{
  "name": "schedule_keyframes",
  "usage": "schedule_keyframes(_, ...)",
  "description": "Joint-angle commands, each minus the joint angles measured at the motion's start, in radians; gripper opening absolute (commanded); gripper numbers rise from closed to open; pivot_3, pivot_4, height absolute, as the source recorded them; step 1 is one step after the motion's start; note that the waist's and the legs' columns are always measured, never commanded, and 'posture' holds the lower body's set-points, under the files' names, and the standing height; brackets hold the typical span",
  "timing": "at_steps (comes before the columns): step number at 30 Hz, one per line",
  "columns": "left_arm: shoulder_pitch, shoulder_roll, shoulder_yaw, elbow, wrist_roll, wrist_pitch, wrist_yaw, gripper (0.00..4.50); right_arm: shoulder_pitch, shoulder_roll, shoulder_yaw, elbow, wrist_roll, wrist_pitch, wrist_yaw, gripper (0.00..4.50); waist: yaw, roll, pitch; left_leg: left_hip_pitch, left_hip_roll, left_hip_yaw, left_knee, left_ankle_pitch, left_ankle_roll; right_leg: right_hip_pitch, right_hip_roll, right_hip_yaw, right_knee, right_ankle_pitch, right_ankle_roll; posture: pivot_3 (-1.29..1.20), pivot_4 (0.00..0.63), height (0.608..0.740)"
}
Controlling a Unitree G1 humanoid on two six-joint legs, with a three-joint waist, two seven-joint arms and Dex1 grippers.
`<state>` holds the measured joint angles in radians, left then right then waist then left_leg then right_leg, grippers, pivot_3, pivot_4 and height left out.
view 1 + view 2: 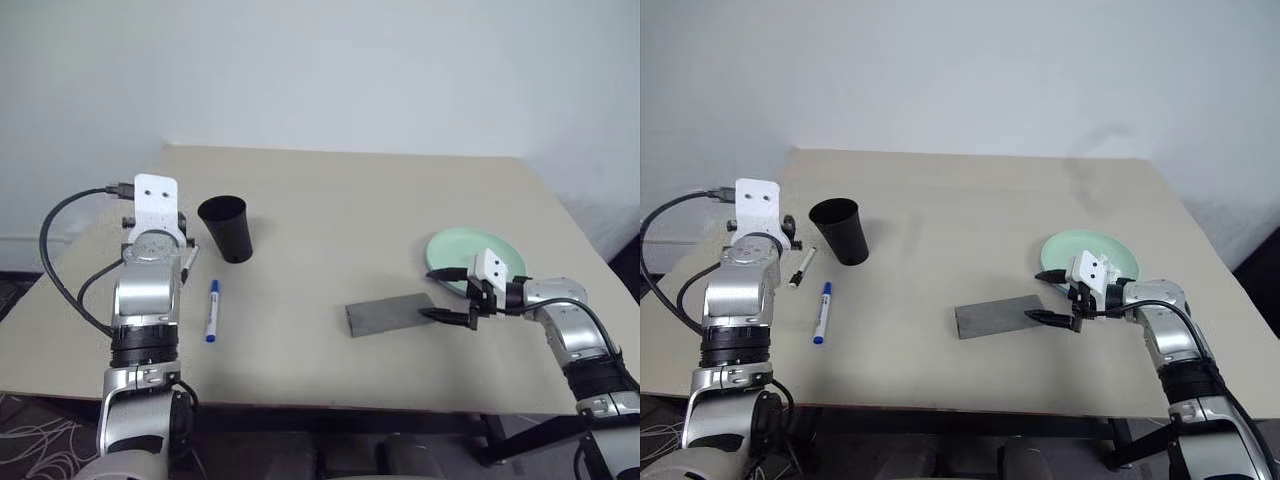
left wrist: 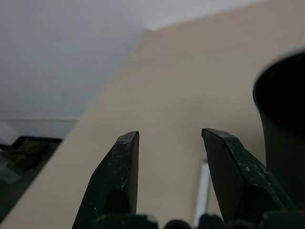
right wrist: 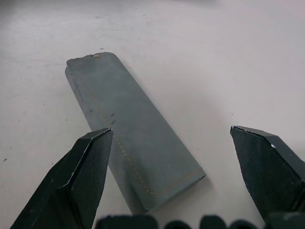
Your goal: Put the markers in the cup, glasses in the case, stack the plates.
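The black cup (image 1: 225, 228) stands upright at the left of the table. My left gripper (image 2: 169, 138) is just to the cup's left, open and holding nothing. A white marker (image 1: 802, 267) lies on the table under it. Nearer the front edge lies a blue-capped marker (image 1: 212, 310). The grey case (image 1: 390, 313) lies flat and closed at centre right. My right gripper (image 1: 435, 293) hangs open just off the case's right end, jaws wide, as the right wrist view of the case (image 3: 128, 138) shows. A pale green plate (image 1: 475, 260) sits behind that gripper. The glasses are out of view.
The beige table (image 1: 340, 200) ends at a front edge close to both arms. A black cable (image 1: 60, 230) loops off my left wrist past the table's left edge. A plain white wall stands behind the table.
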<state>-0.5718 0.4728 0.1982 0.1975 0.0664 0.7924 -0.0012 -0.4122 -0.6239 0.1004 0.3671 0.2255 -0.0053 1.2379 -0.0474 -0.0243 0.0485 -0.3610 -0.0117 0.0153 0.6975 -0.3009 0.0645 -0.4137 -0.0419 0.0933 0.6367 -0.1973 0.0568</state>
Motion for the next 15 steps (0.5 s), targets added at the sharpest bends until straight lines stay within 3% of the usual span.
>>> schedule_keyframes(1,-0.009,0.015,0.006,0.031,0.0,0.004,-0.01,2.15,-0.026,0.0,-0.013,-0.008,0.003,-0.017,0.004,4.29,0.0,0.0,0.0,0.0,0.0,0.0,0.0,0.0,0.0,0.0,0.0,0.0,0.0,0.0,0.0,0.0,0.0,0.739)
schedule_keyframes(6,0.007,0.014,-0.005,0.086,-0.023,-0.019,-0.076,2.15,-0.025,0.001,-0.016,-0.009,0.003,-0.018,0.003,4.29,0.0,0.0,0.0,0.0,-0.001,0.0,0.0,0.0,0.0,-0.001,-0.006,-0.006,0.0,0.0,0.0,0.0,0.0,0.739)
schedule_keyframes(9,0.003,0.011,-0.006,0.107,-0.03,-0.033,-0.094,2.72,-0.026,0.002,-0.016,-0.008,0.003,-0.017,0.002,4.29,0.003,0.0,0.0,-0.001,-0.002,0.0,0.0,0.0,0.0,-0.002,-0.009,-0.009,0.0,0.001,-0.001,0.0,0.0,0.739)
schedule_keyframes(14,-0.019,0.009,-0.025,0.182,-0.03,0.002,-0.111,4.34,-0.028,0.004,-0.017,-0.006,0.002,-0.017,-0.001,4.29,0.003,0.0,0.0,-0.001,-0.003,-0.001,-0.001,0.0,0.0,-0.003,-0.012,-0.015,0.0,0.001,-0.002,0.0,0.0,0.739)
schedule_keyframes(15,-0.022,0.007,-0.021,0.192,-0.037,0.003,-0.113,4.34,-0.027,0.005,-0.017,-0.005,0.002,-0.018,-0.002,4.29,0.003,0.0,0.0,-0.001,-0.003,-0.001,-0.001,0.0,0.0,-0.003,-0.013,-0.016,0.0,0.002,-0.002,0.0,0.0,0.739)
